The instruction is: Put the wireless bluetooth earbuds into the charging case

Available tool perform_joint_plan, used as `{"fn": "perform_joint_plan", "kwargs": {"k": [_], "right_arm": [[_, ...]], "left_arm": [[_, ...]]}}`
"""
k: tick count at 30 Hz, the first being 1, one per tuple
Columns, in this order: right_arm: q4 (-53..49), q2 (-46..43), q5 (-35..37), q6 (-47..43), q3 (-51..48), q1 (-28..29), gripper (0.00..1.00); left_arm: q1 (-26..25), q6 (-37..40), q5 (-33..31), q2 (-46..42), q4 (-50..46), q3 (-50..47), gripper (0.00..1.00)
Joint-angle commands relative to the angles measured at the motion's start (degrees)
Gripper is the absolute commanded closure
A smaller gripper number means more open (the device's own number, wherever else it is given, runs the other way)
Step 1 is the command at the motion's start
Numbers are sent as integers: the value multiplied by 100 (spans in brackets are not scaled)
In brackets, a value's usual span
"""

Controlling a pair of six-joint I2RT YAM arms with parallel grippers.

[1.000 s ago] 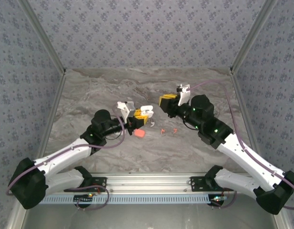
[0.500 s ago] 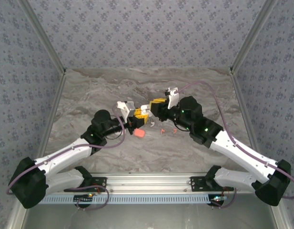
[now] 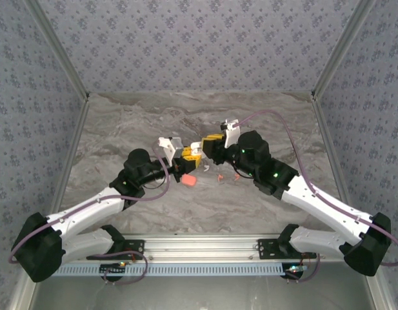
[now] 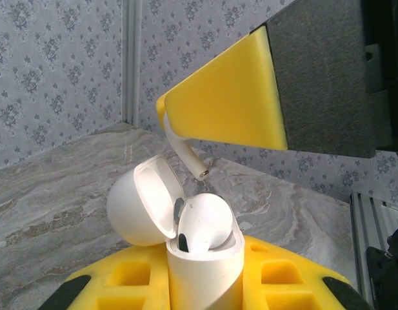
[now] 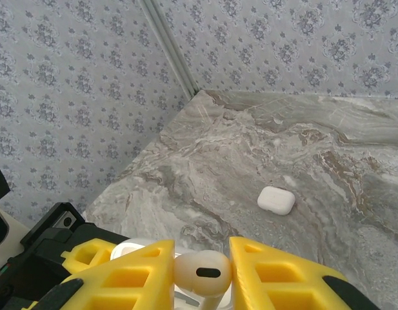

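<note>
The main risk is judged to be a missed socket. The white stemmed plastic earbud is pinched by its head in the right gripper, and its stem is seen slanted, not plumb, at 12 o'clock above the white rounded plastic charging case. If it is lowered at this slant, the stem tip could strike the rim or the open lid at 10 o'clock, and the earbud could be twisted out of the yellow pads. A second white earbud appears to sit in the case, rather high; whether the free socket beside it is partly covered cannot be told. The case is held in the air, clamped narrowly by the left gripper, so a hard push could tilt it in that grip, and a dropped piece would fall to the grey marbled tabletop.

The held earbud is small, smooth and glossy, with a round head bearing a dark oval slot and a thin stem with a ringed tip. In the top view a coral-red rounded case lies at 6 o'clock from the left gripper, and two tiny coral-red earbuds lie at 5 o'clock from the right gripper. A closed white case rests alone farther back on the tabletop
</note>
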Motion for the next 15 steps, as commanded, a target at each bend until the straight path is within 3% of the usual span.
{"fn": "perform_joint_plan", "kwargs": {"k": [1, 15], "right_arm": [[-50, 19, 113, 99, -61, 41, 73], [-138, -43, 97, 219, -225, 119, 72]], "left_arm": [[-44, -34, -52, -15, 281, 214, 100], [-42, -83, -109, -15, 402, 166, 100]]}}
